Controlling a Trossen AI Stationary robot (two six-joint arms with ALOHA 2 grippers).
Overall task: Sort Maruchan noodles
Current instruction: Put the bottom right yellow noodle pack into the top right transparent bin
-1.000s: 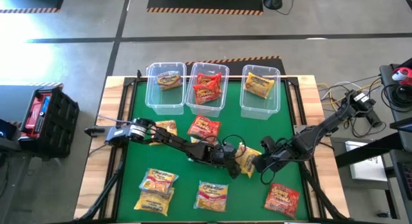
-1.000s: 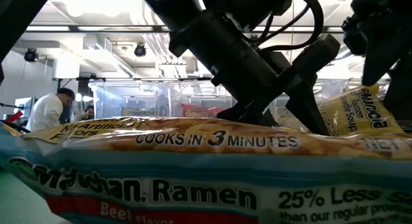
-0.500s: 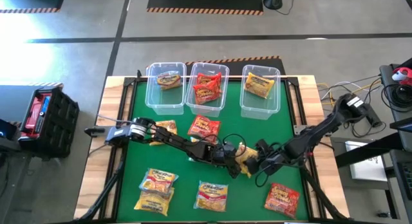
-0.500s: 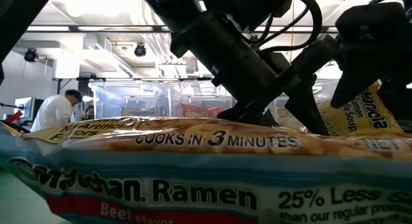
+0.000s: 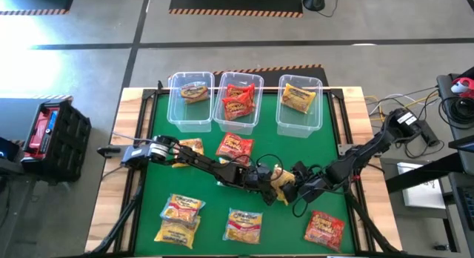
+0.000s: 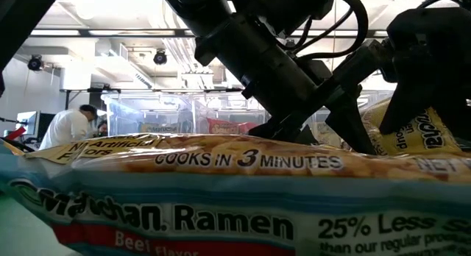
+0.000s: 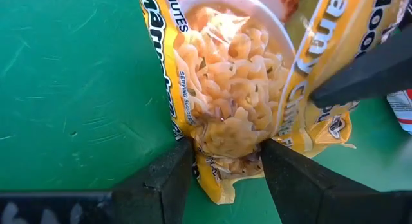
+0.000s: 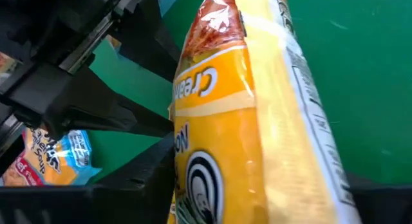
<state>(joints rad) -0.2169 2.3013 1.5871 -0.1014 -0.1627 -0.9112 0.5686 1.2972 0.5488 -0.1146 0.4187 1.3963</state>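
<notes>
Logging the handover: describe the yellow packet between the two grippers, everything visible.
The yellow packet is crinkly plastic with a picture of wavy noodles, printed "Creamy". It is lifted off the green mat mid-table. The left gripper pinches one end seam; the right gripper fingers flank the other side, closing around it.

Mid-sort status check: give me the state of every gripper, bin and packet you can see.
left gripper: shut on yellow packet
right gripper: closing on the same packet
yellow packet: held off the mat between both grippers
left bin: holds one packet
middle bin: holds red packets
right bin: holds a yellow packet
loose packets: lying flat on the mat, unsorted
</notes>
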